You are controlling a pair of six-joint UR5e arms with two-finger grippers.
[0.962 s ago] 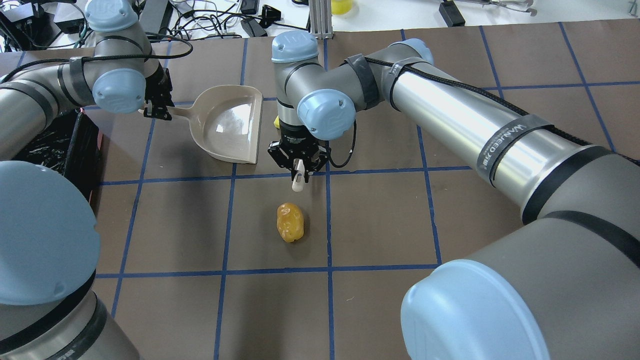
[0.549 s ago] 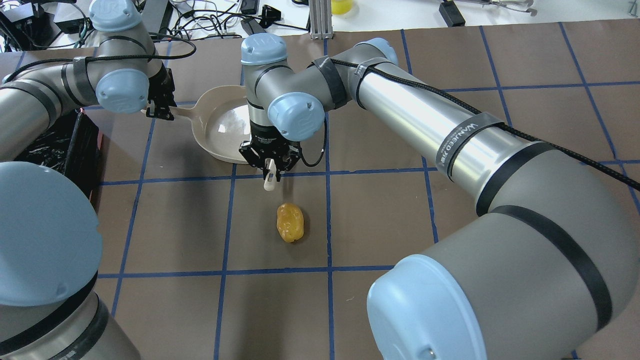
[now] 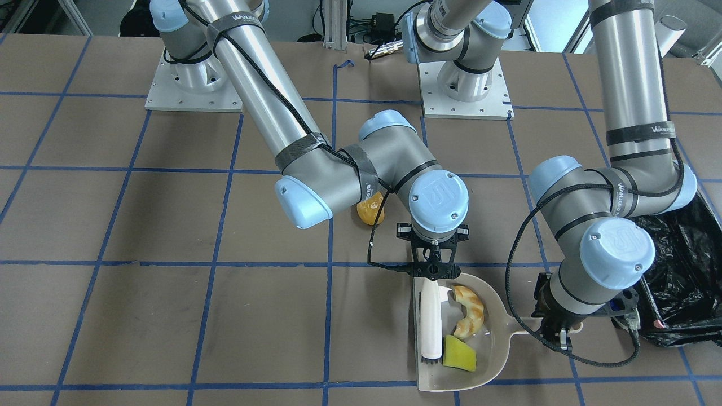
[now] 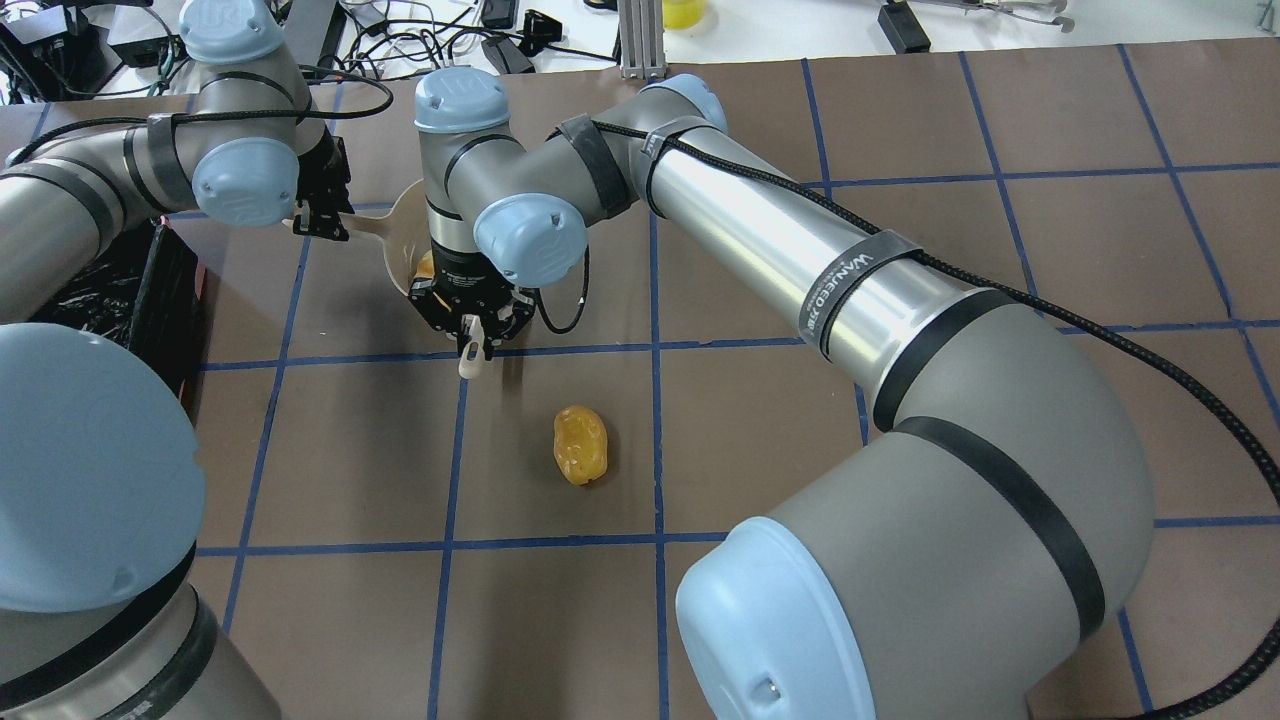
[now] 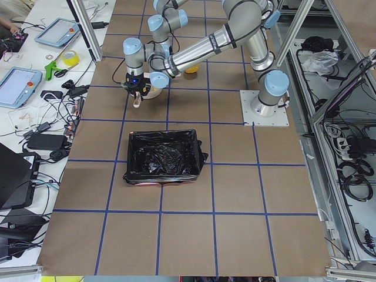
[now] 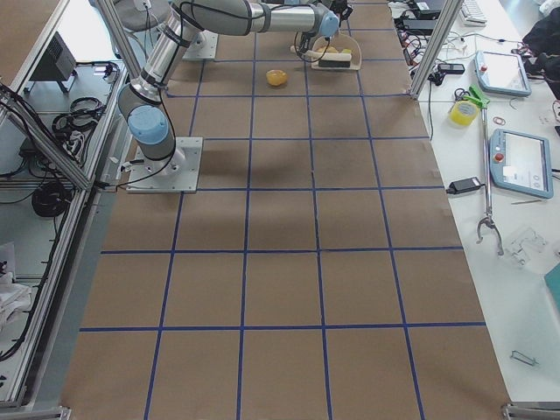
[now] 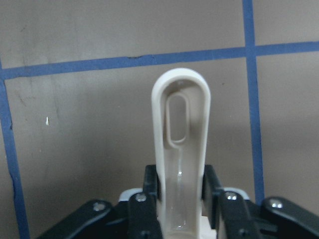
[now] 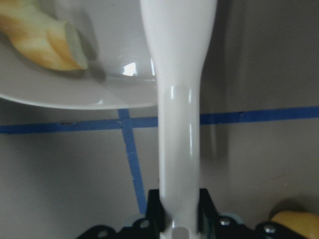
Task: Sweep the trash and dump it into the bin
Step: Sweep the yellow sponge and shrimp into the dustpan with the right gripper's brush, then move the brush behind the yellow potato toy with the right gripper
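Observation:
My right gripper [image 4: 470, 325] is shut on a white brush [image 3: 431, 321] that lies inside the beige dustpan [image 3: 496, 361]. The croissant-like piece [image 3: 469, 316] and the yellow sponge chunk [image 3: 459, 354] lie in the pan beside the brush. The golden-brown potato-like lump [image 4: 580, 445] lies on the table in front of the pan, apart from it. My left gripper [image 4: 320, 222] is shut on the dustpan handle [image 7: 180, 149]. The bin [image 5: 161, 157], lined with a black bag, stands on the table beside my left arm. In the overhead view my right arm hides most of the pan.
The table is brown with blue tape grid lines [image 4: 655, 440]. Cables and boxes lie beyond the far table edge [image 4: 420, 40]. Both arm bases [image 3: 462, 90] stand at the robot's side of the table.
My right arm has moved left with the brush, from beside the pan's mouth to over the pan. The left gripper, the dustpan and the potato-like lump have stayed in place.

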